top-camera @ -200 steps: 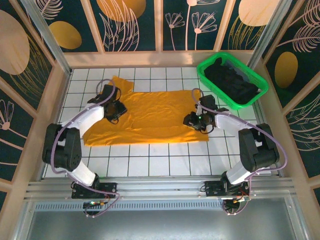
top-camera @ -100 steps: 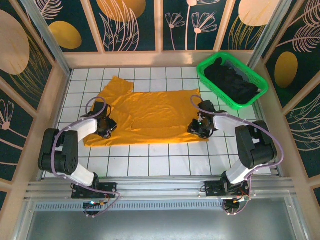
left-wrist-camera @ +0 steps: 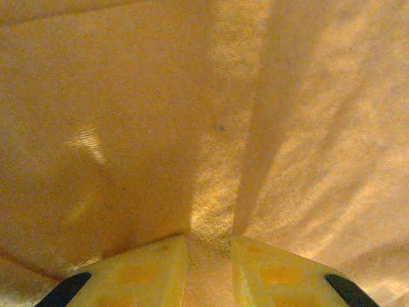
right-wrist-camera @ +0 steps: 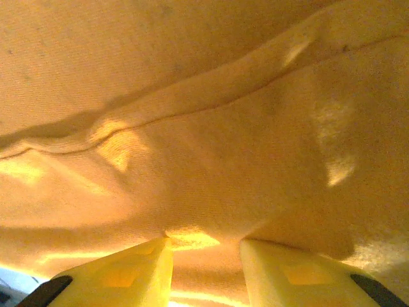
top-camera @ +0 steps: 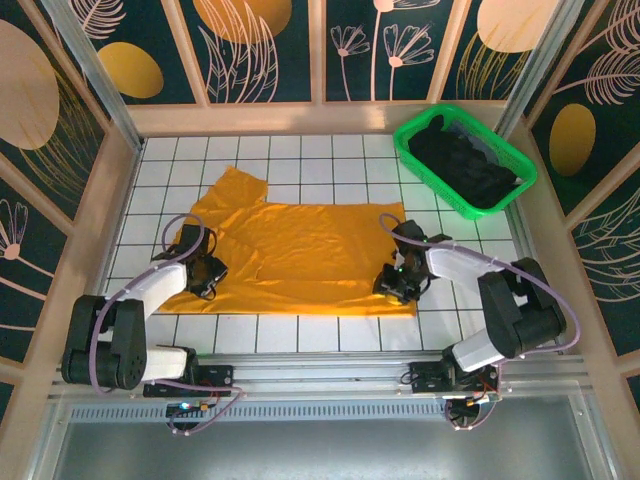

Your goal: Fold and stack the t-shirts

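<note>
The orange-yellow t-shirt [top-camera: 300,250] lies spread flat across the middle of the tiled table, one sleeve pointing to the back left. My left gripper [top-camera: 205,272] is down at its left near corner, shut on a pinch of the orange cloth [left-wrist-camera: 211,192] between the yellow fingers [left-wrist-camera: 137,272]. At the shirt's right near edge my right gripper [top-camera: 393,283] presses on the cloth [right-wrist-camera: 211,160] with its fingers [right-wrist-camera: 128,272] apart. The black t-shirts [top-camera: 462,165] are heaped in the green basket.
The green mesh basket [top-camera: 428,172] stands at the back right corner, against the wall frame. Wooden frame walls close the table on the left, back and right. A strip of bare white tiles runs between the shirt's near hem and the metal rail.
Both grippers have drawn back toward the near edge, dragging the orange-yellow shirt with them by about one tile. The shirt lies flatter and squarer now.
</note>
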Tool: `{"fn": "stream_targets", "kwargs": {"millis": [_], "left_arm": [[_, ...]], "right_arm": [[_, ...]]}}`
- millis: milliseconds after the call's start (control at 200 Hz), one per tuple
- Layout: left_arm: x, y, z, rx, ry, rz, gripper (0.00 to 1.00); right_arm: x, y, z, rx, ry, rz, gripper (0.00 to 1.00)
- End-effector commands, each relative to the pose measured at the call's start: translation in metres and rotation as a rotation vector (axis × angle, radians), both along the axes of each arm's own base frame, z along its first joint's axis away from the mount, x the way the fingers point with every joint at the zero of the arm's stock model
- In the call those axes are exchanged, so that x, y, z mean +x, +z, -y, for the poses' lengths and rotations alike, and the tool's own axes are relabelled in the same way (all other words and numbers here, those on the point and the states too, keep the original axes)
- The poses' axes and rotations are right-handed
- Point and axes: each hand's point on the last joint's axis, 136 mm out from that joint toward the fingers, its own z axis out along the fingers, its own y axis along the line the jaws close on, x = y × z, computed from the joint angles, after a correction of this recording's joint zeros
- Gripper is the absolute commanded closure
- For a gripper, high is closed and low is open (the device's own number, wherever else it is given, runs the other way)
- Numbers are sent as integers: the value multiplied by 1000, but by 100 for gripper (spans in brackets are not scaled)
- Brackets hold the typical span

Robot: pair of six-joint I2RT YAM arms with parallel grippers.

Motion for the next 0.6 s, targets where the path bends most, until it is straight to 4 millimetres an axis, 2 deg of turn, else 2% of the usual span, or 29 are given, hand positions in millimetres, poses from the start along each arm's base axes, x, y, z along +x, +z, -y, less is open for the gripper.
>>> {"fn": "stream_targets", "kwargs": {"millis": [0,150,265,370,460,536,576,596], "left_arm": [[-49,-20,-15,71,20,-172,73],[-56,-21,-17,73,31,-175,73],[-41,-4,-20,90,48,-132,72],[-10,32,-25,120,82,-46,69],[24,66,-27,136,108,52,63],[62,90,-27,156,95,133,59],[81,94,-26,173,82,148,59],[96,102,-25,177,74,173,59]], "right_arm": [[-52,-14,28,-128,-56,-193,63],[-40,-14,26,-131,-71,-154,62],[-10,2,18,-111,-79,-43,59],[25,22,11,-95,-71,76,55],[58,43,9,-88,-82,184,53],[89,60,9,-66,-108,277,53],[106,68,9,-55,-125,326,52],[114,72,9,-49,-131,352,52]]}}
